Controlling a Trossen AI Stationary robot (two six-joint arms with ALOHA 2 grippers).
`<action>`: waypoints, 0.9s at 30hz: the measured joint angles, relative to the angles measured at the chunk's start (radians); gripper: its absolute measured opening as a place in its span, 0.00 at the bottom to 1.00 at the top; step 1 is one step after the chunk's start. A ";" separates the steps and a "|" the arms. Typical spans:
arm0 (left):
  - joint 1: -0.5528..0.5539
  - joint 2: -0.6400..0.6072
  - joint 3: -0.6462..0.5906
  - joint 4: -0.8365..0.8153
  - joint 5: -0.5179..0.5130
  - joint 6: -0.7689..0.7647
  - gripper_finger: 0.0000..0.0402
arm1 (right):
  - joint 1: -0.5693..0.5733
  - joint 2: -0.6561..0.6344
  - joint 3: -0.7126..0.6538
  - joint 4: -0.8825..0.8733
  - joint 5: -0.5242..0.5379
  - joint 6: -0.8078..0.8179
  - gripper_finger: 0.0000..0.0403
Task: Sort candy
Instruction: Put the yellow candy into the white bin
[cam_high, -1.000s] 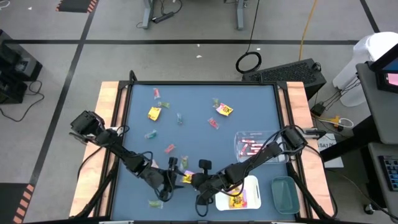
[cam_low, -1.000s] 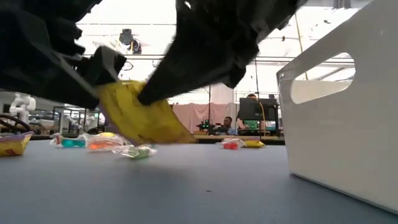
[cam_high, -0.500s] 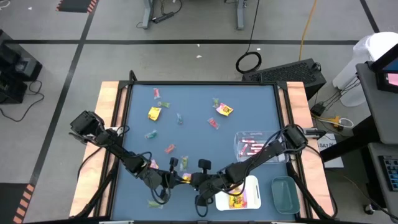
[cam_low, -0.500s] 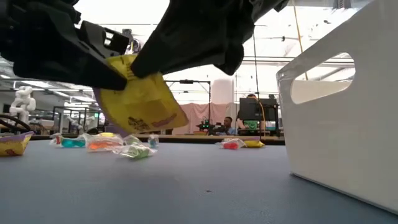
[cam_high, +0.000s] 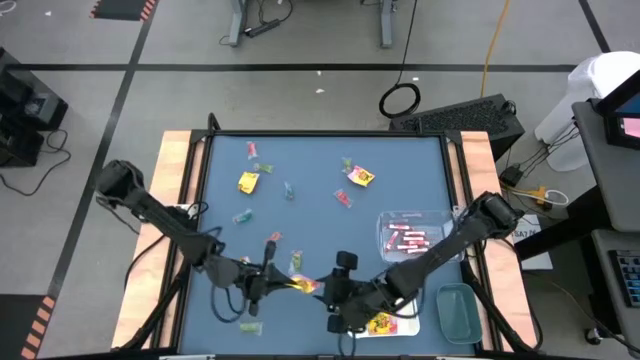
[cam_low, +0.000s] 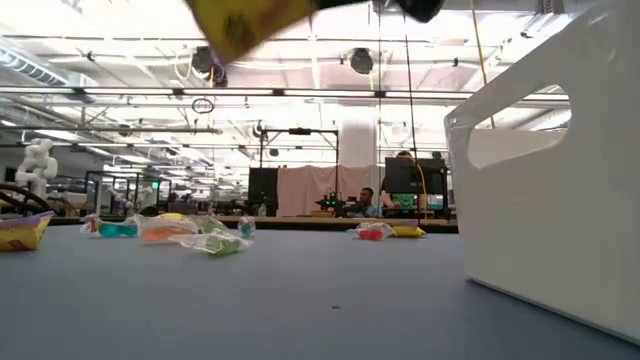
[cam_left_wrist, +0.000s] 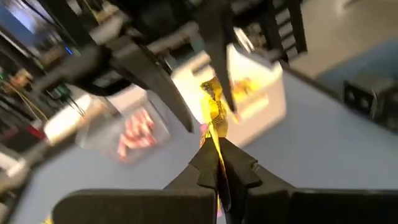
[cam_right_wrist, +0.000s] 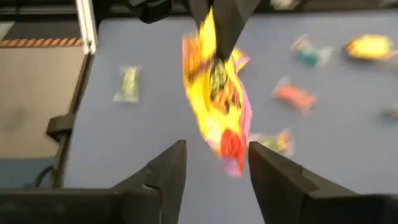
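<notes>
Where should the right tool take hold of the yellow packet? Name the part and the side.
The free lower edge of the yellow packet, from straight ahead of the open right tool. The left tool pinches the far edge, so the packet hangs thin and edge-on between the right fingers.

I had the yellow packet (cam_high: 301, 285) pinched by the right gripper (cam_high: 330, 291) a second ago, with the left gripper's (cam_high: 283, 283) fingers spread beside it; since then my left fingers (cam_left_wrist: 214, 163) have clamped on the packet's edge, and my right fingers (cam_right_wrist: 163, 174) have parted and let go of it; the packet has risen from near the table to the top edge of the low view; my left arm's shoulder has swung out leftward, and both grippers have shifted slightly.
</notes>
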 joint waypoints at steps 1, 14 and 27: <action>0.002 -0.025 0.000 0.002 0.006 0.020 0.01 | 0.014 -0.008 0.001 -0.005 0.044 -0.013 0.41; 0.028 -0.108 0.001 0.006 0.031 0.109 0.00 | 0.034 -0.004 0.000 0.047 0.329 -0.124 0.48; 0.030 -0.108 0.000 0.006 0.063 0.082 0.03 | -0.022 -0.002 0.000 0.075 0.214 -0.160 0.15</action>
